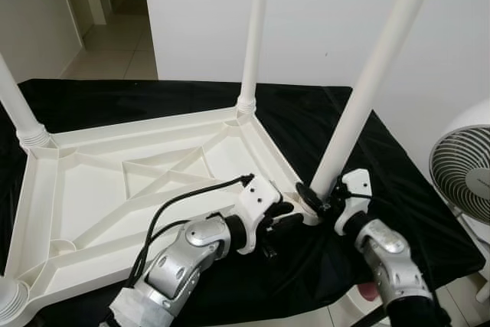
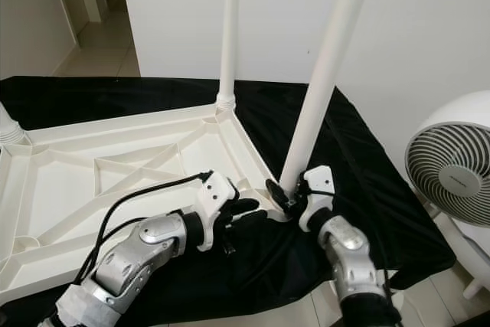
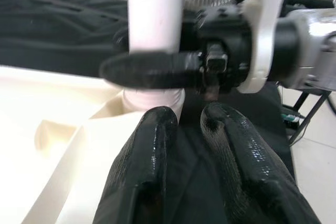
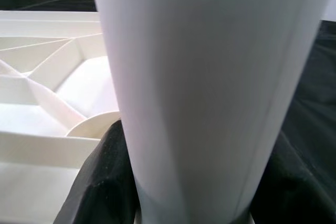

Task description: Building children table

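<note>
We have the tabletop (image 1: 115, 189) lying upside down on the black cloth (image 1: 398, 181) that covers the counter, its ribbed underside facing up; the leg (image 1: 367, 86) we are fitting stands tilted at the near right corner, its foot at the socket there. The right gripper (image 1: 318, 198) is clenched on the leg just above the socket, the black jaws wrapped round the tube as the right wrist view shows; the left gripper (image 1: 287, 216) hovers beside that corner above the cloth, its jaws a little parted and grasping nothing, their tips just short of the leg's base.

We judge the leg a hollow plastic tube, light and stiff, smooth enough to turn or slip in the jaws; holding it low, near the socket, gives us the best say over its lean, since the long free end will swing easily. The tabletop looks like thin moulded plastic, light as well, so it may slide or lift when we press or twist the leg home; the left gripper would do well to bear down on the rim by the corner.

Another leg (image 1: 254, 36) already stands upright at the far right corner, and two more show at the left edge. The cloth is soft and may bunch under the rim; a white fan (image 2: 452, 166) stands on the tiled floor to our right, with a plain wall behind and a doorway at the far left.
</note>
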